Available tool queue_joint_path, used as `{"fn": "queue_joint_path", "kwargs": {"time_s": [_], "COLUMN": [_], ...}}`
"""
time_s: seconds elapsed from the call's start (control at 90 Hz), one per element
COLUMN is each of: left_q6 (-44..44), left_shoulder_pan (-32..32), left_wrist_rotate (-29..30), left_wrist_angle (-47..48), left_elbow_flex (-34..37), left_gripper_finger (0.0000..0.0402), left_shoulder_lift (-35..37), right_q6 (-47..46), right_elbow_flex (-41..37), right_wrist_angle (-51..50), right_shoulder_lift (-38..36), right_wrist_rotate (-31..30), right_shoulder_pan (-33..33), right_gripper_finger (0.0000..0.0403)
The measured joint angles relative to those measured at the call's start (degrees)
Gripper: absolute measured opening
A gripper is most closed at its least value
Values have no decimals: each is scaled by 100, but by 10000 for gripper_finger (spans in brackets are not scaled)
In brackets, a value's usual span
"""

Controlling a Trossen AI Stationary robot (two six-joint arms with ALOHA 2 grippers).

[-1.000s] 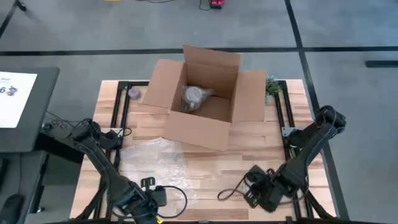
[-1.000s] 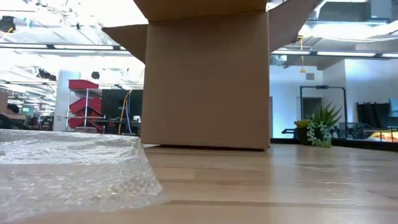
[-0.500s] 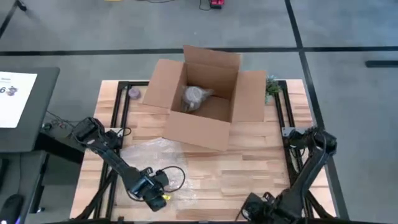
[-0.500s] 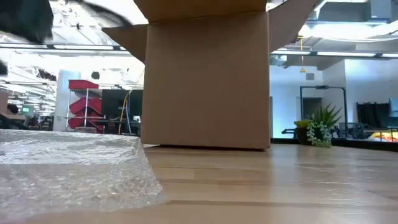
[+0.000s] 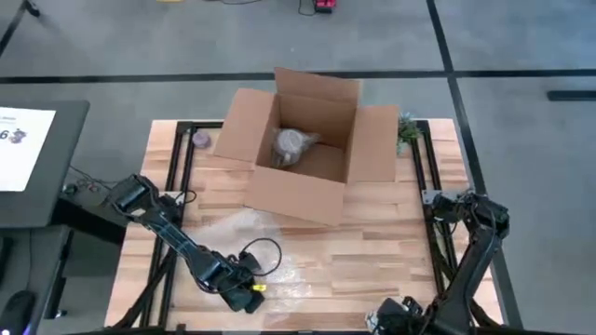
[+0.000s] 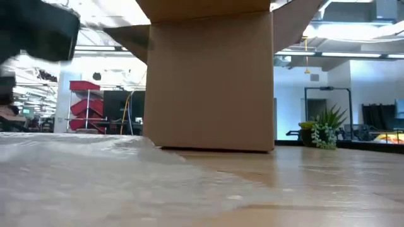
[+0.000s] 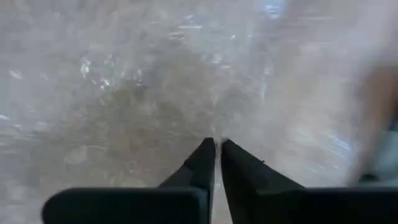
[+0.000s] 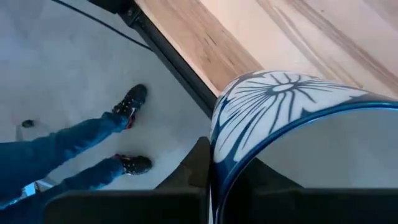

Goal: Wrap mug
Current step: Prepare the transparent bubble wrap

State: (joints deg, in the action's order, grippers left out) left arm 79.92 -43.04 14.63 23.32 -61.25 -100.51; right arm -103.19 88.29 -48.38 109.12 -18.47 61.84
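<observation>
Mug: white with a dark blue flower pattern and blue rim, held in the right gripper, whose dark fingers close on its wall at the rim; the mug fills the lower right of the right wrist view, tipped on its side. Right gripper location: at the near right edge of the table, partly over the floor, where a person's legs in blue jeans and dark shoes show below it. Bubble wrap: clear sheet lying flat on the near left part of the wooden table, well apart from the mug. Left gripper: pressed down onto the bubble wrap near its near edge, jaws closed together with only a thin slit between the tips; whether any wrap is pinched between them cannot be told. Cardboard box: open, flaps up, at the far centre of the table, holding a greyish wrapped bundle. Small green plant: just right of the box.
</observation>
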Motion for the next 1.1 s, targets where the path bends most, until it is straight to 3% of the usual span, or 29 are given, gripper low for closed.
{"fn": "queue_joint_path", "kwargs": {"time_s": [0.256, 0.433, 0.556, 0.756, 1.1], "left_q6": [-420, -104, 237, -386, -1674], "left_shoulder_pan": [3, -2, 77, 422, 819], "left_wrist_rotate": [387, 1253, 1594, 1370, 930], "left_wrist_angle": [1451, 4465, 6682, 6686, 6642], "left_elbow_flex": [-1834, -3461, -4160, -3781, -2325], "left_gripper_finger": [0, 0, 0, 0, 0], "left_shoulder_lift": [0, 2, 24, 354, 418], "right_q6": [18, 171, 198, 391, 425], "right_elbow_flex": [0, 0, 0, 0, -2], "right_wrist_angle": [5, 117, 114, 252, 479], "right_shoulder_lift": [-9, -11, -11, -11, -17], "right_wrist_rotate": [-34, -165, -281, -298, -482], "right_shoulder_pan": [-2, 7, 7, 7, 29], "right_gripper_finger": [8, 9, 9, 9, 9]}}
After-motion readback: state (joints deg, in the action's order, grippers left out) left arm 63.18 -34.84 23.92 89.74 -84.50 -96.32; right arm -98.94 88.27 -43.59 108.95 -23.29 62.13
